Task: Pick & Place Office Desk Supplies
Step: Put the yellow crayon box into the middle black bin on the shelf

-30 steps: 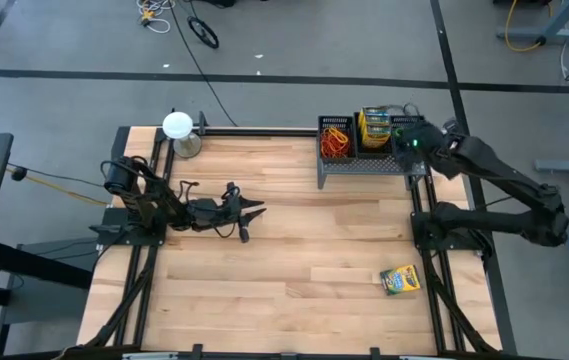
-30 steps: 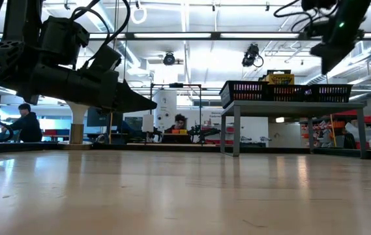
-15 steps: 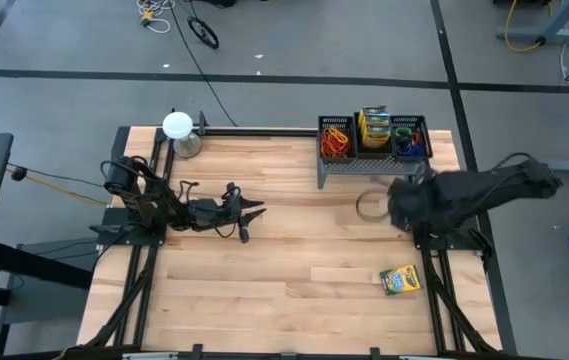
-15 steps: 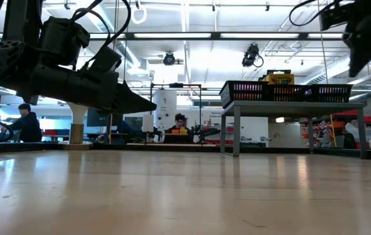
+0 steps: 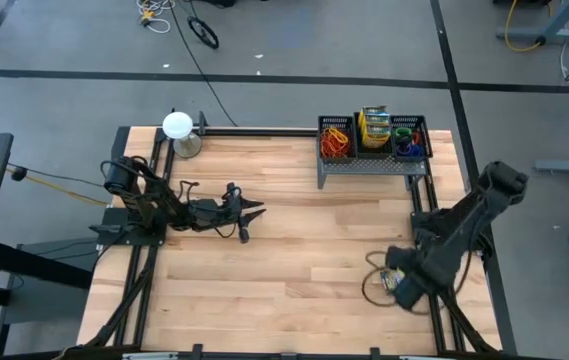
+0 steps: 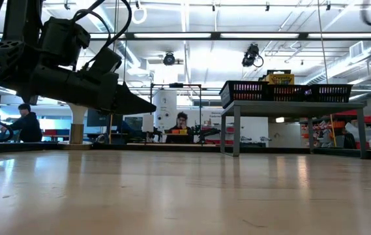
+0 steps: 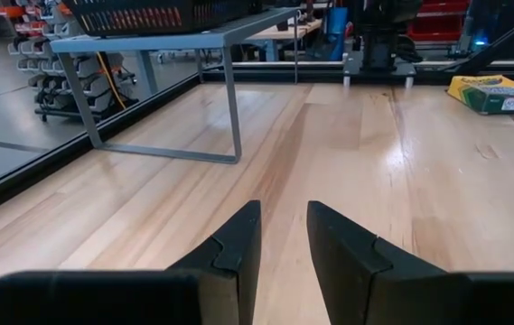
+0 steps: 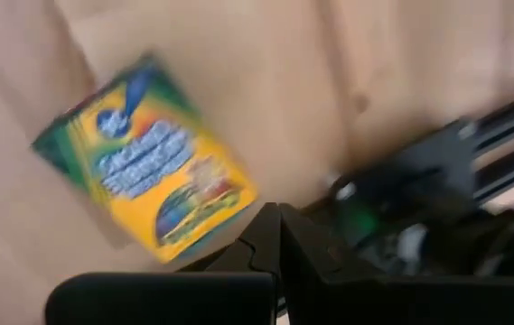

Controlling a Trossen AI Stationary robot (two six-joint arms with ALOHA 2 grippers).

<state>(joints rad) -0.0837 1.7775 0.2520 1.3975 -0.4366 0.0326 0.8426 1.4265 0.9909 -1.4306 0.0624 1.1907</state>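
A yellow-and-green crayon box (image 8: 148, 162) lies flat on the table near its right near corner, also seen in the left wrist view (image 7: 496, 93). My right gripper (image 8: 279, 239) is shut, points down and hangs just above the box's edge, mostly hiding it in the high view (image 5: 404, 286). My left gripper (image 7: 284, 236) waits low over the table's left half (image 5: 254, 210), open with a narrow gap and nothing in it. The black mesh rack (image 5: 372, 140) at the far right holds rubber bands (image 5: 336, 138) and crayon boxes (image 5: 375, 128).
The rack stands raised on a grey legged stand (image 7: 162, 86) at the far right. A white round-topped object (image 5: 177, 125) sits at the far left corner. Bare wood spans the table's middle (image 5: 304, 250). People sit at desks in the room beyond (image 6: 182, 124).
My right gripper has swung from above the rack at the far right toward the table's near edge and down, turning until it points downward over the lone crayon box. The box has not moved.
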